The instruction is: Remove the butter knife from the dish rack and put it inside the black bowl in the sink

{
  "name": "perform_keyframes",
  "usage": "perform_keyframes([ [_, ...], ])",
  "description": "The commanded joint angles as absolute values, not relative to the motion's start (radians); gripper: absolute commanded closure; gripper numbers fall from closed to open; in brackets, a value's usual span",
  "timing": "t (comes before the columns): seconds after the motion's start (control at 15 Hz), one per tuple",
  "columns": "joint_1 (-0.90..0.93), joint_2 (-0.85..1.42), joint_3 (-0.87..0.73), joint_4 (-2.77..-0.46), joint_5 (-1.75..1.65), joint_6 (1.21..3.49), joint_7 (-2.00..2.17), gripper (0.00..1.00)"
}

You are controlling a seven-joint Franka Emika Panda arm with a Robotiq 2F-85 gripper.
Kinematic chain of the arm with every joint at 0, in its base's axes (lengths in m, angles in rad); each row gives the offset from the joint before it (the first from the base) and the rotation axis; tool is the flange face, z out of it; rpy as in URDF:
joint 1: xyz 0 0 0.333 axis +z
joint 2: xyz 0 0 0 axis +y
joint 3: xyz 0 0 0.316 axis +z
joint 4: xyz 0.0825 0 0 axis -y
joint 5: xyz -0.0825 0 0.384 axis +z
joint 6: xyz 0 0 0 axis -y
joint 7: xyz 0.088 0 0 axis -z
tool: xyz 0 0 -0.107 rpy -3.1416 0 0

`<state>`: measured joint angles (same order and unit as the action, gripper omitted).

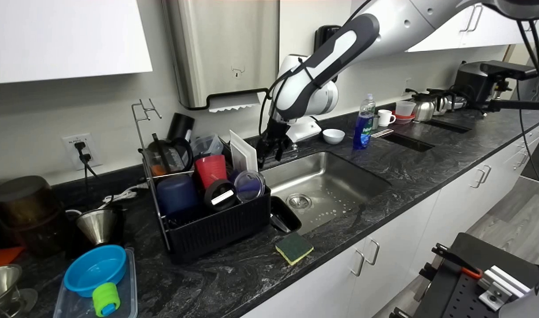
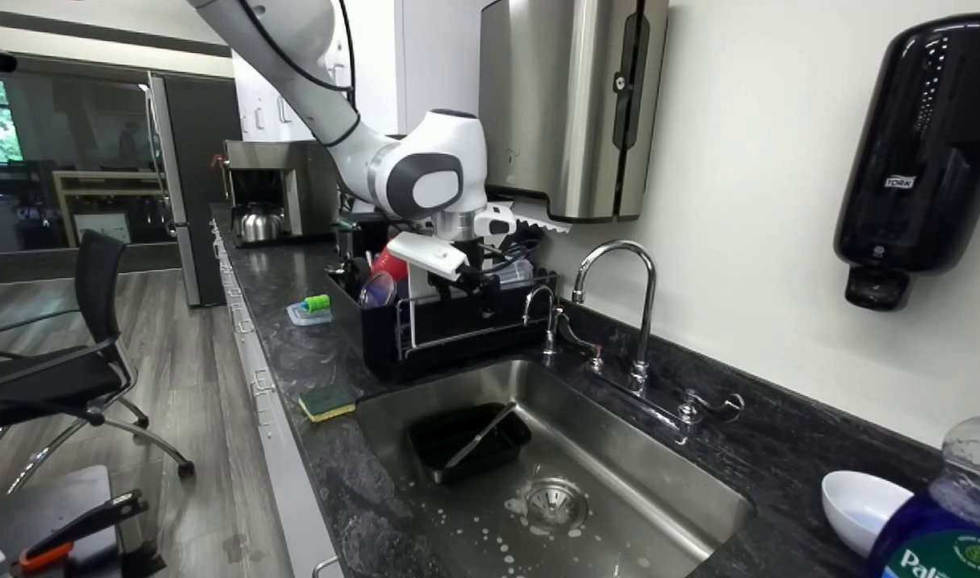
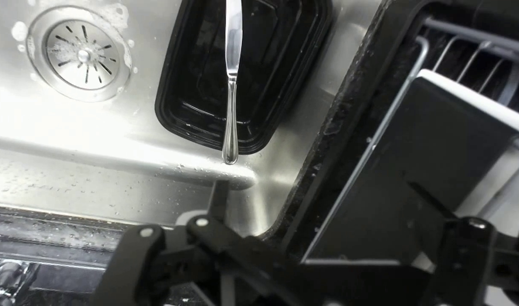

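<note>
A silver butter knife lies in the black bowl, a rectangular tub in the sink. In the wrist view its handle end sticks out past the bowl's rim. The knife lies slanted across the bowl in an exterior view. My gripper is open with its fingers wide apart and nothing between them. It hovers by the sink-side end of the black dish rack, beyond the knife's handle end. In both exterior views the gripper is dark and raised above the sink's back corner.
The rack holds a white board, a red cup and a blue container. The faucet stands behind the sink. A sponge lies on the counter edge. A paper towel dispenser hangs above.
</note>
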<state>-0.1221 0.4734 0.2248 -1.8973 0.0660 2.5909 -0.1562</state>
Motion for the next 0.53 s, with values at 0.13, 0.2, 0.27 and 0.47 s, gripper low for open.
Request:
perform_keyframes([
  [0.13, -0.094, 0.359, 0.168, -1.981, 0.083, 2.481, -0.202, 0.0],
  [0.2, -0.094, 0.346, 0.16, -1.99, 0.082, 2.464, -0.211, 0.0],
  [0.27, -0.093, 0.334, 0.149, -1.999, 0.076, 2.448, -0.217, 0.0],
  [0.47, -0.09, 0.292, 0.122, -2.023, 0.064, 2.382, -0.24, 0.0],
])
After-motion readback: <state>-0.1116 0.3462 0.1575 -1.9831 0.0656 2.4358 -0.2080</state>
